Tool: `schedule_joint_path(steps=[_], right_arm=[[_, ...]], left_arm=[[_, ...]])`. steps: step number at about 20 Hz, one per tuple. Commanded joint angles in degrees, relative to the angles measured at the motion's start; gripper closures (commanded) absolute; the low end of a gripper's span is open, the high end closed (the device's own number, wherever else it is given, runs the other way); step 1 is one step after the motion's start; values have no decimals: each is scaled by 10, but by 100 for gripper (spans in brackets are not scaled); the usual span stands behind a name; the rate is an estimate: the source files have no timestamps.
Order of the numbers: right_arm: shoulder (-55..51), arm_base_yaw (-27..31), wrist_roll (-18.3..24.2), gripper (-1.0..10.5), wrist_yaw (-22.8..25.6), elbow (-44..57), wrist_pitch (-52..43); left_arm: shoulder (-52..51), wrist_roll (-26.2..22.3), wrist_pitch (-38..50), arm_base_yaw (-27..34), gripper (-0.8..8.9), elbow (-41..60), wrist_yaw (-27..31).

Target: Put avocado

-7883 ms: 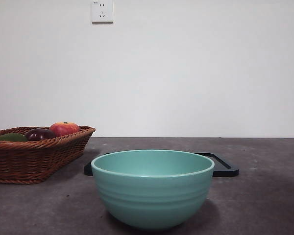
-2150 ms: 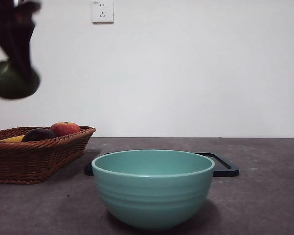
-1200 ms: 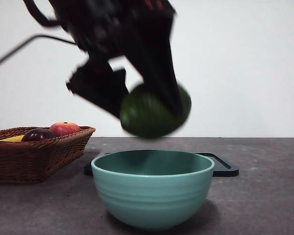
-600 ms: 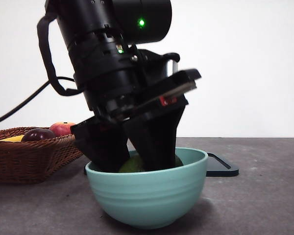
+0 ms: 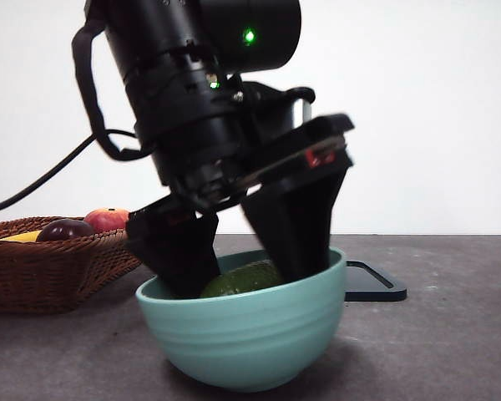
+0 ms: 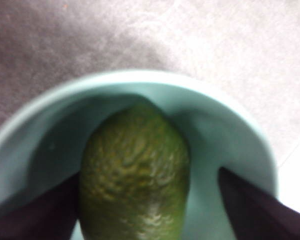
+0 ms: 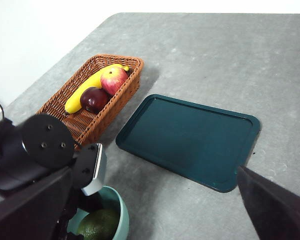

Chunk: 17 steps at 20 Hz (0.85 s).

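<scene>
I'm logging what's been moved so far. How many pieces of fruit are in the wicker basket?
3 visible: a banana, a red apple and a dark plum, all lying together in the basket. Others could be hidden beneath. The avocado is in the bowl.

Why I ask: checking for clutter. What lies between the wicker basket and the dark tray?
Only bare grey tabletop separates the wicker basket from the dark tray, as the right wrist view shows.

My left gripper (image 5: 246, 263) points steeply down, jaws spread apart; my right gripper (image 7: 155, 210) waits high, jaws wide.
</scene>
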<state>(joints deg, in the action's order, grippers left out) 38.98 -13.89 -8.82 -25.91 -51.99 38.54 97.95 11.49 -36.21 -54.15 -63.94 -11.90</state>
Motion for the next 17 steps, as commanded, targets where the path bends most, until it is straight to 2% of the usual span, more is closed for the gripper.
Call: schedule_joint_path(steps=[1,5,10,12,17], right_arm=[[2,-2,1,388,-2,-10,-4],[2,-2,1,388,-1,-10,-4],[2,-2,1,388,-2,-10,-4],[2,-2,1,388,-2,-10,-4],[2,-2,1,388,-2,-10,-3]], left_arm=[[7,-3,-20,-7,341,-34,1],[-23,-7,-39,-9,346,-58,1],[-124,-17,-82,-9,346,-59,3],[-178,-23,-106,-9,346,-59,23],[-336,-12,-158,-5,346,-59,121]])
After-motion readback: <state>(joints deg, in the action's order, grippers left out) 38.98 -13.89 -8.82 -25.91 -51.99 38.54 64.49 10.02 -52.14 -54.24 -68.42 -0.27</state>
